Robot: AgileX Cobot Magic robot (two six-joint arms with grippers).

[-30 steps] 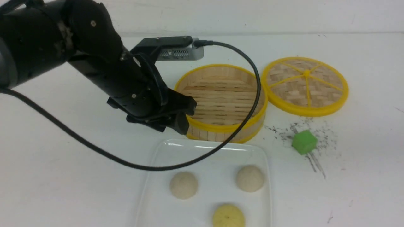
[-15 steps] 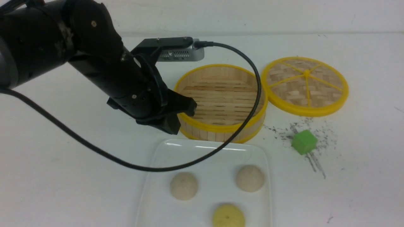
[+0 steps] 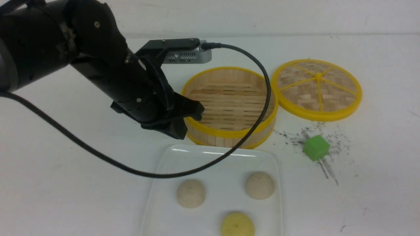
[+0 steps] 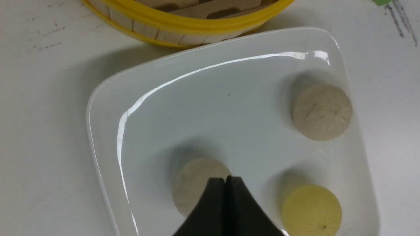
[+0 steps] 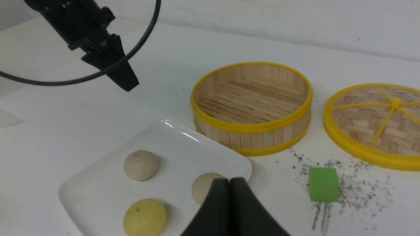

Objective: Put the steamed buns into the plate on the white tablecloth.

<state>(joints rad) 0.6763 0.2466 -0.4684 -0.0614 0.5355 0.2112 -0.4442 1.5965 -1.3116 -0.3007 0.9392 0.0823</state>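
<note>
Neatly pleated, domed buns point(image 3: 260, 185) sit on the glossy plate point(image 3: 216, 164).

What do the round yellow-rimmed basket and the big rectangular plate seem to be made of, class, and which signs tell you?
Round yellow-rimmed steamer basket: bamboo or similar wood, matt; slatted base and pale grained strips round the wall.

Large white rectangular plate: smooth and glossy, with bright streaks of reflected light; perhaps glazed ceramic, though hard plastic could look the same.
</note>
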